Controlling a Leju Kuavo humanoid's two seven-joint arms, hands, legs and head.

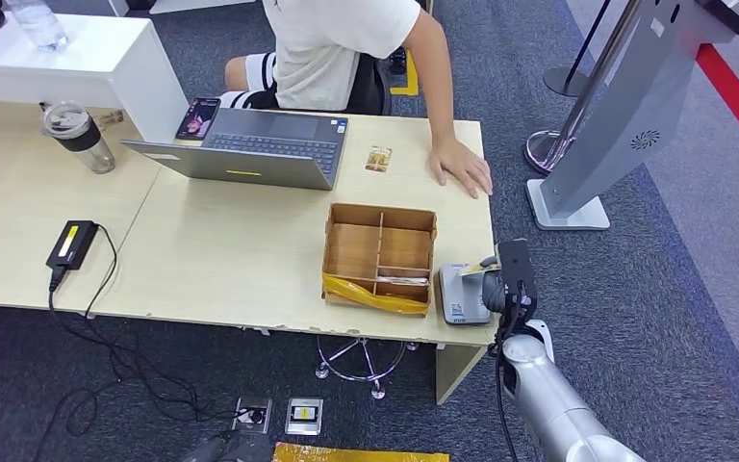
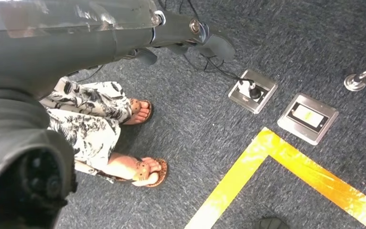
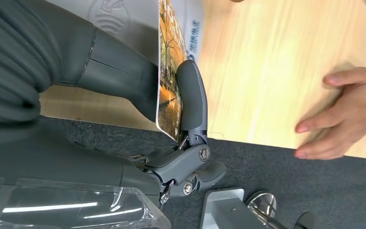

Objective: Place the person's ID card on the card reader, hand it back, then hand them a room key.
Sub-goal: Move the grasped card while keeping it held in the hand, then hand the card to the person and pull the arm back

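Our right hand [image 3: 171, 95] pinches a thin glossy ID card [image 3: 167, 71] edge-on above the grey card reader [image 1: 462, 294]; our left hand's [image 2: 190, 36] state we cannot tell.

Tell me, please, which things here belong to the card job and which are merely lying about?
Job: ID card pinched in right hand; card reader; person's hand; divided cardboard box.
Lying about: laptop, tumbler, power adapter, phone.
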